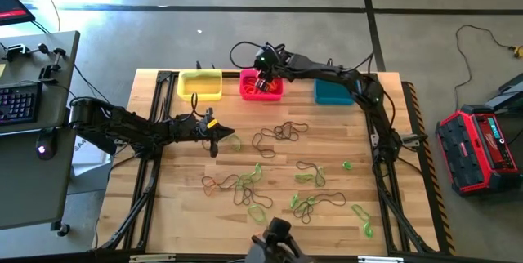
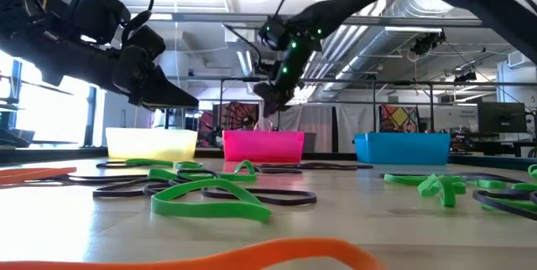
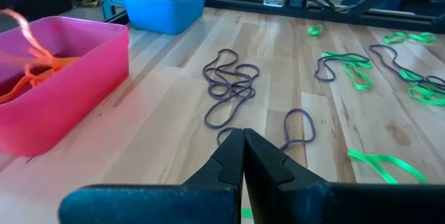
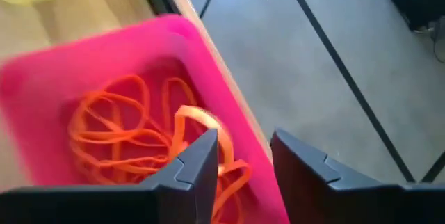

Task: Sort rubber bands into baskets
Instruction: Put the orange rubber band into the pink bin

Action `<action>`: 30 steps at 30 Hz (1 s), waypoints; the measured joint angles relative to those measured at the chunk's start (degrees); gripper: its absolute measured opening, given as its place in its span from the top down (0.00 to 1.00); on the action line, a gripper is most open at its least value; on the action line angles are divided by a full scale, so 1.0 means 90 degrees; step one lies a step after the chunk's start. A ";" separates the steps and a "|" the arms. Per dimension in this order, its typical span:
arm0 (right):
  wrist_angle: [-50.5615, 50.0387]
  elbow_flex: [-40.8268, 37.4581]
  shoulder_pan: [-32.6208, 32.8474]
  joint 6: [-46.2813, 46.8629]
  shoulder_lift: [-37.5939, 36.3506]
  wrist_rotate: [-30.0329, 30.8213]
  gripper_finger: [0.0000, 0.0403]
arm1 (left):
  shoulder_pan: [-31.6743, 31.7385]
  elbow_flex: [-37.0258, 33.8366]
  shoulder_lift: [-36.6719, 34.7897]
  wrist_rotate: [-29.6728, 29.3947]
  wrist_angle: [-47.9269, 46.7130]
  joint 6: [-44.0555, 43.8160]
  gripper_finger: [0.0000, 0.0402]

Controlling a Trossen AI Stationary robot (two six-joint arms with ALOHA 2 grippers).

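Right arm over the pink basket, left arm waiting mid-worktop.

From my station I see the wooden worktop carrying three baskets along its far edge: one yellow basket, one pink basket, one blue basket. No writing on any of them is readable. The right gripper hangs above the pink basket with its fingers parted and nothing between them; a tangle of orange rubber bands lies inside. The left gripper hovers over the worktop, fingers pressed together, empty. Green rubber bands and dark rubber bands lie scattered, too tangled for me to count.
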 joint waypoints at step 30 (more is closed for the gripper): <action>0.2863 -0.1535 0.1412 0.2135 -0.0232 -0.0335 1.00 | 0.0017 -0.0002 0.0000 -0.0045 0.0025 0.0070 1.00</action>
